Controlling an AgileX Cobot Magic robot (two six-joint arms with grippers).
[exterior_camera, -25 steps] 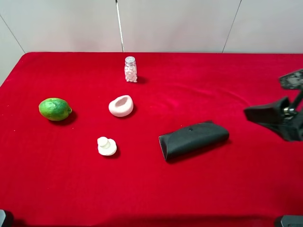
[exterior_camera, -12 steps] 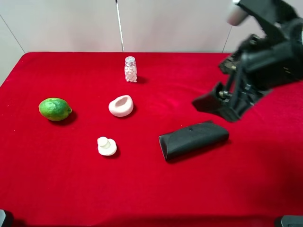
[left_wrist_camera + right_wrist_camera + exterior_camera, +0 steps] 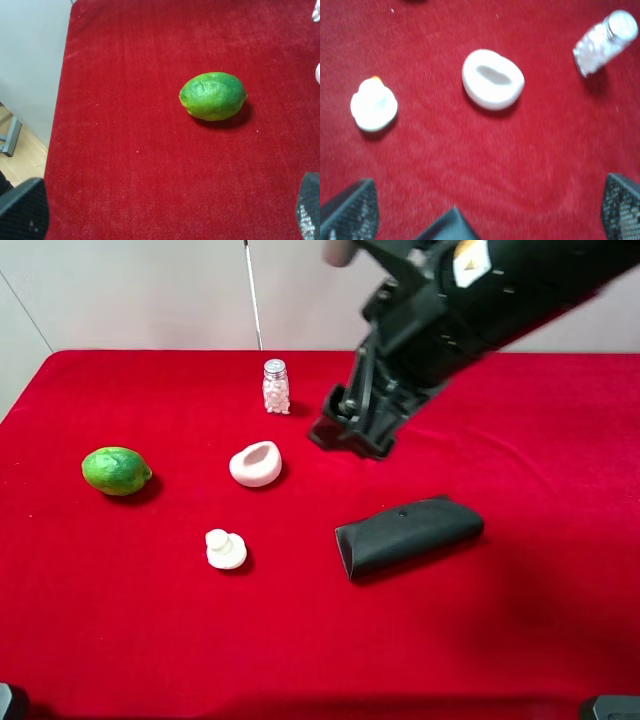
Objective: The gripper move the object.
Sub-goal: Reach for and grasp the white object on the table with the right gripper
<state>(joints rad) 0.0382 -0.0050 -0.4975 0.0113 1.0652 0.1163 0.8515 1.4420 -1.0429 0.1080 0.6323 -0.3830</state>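
Observation:
The object (image 3: pixel 256 463), a small off-white lump with a hollow dent, lies on the red cloth left of centre. My right gripper (image 3: pixel 349 439) hangs above the cloth to its right, apart from it, on the black arm reaching in from the upper right. In the right wrist view the object (image 3: pixel 493 86) lies ahead of the open right gripper (image 3: pixel 487 207), with nothing between the fingertips (image 3: pixel 351 210). The left gripper (image 3: pixel 165 212) is open too, and the lime (image 3: pixel 213 96) lies well ahead of it.
A green lime (image 3: pixel 116 471) sits at the left. A glass jar of white pellets (image 3: pixel 276 387) stands behind the object, and a white mushroom-like piece (image 3: pixel 226 549) lies in front of it. A black pouch (image 3: pixel 408 535) lies right of centre. The cloth's left edge (image 3: pixel 62 100) drops off.
The right arm has swung in from the far right edge, up and across the table, to hang just right of the object. Nothing on the cloth has moved.

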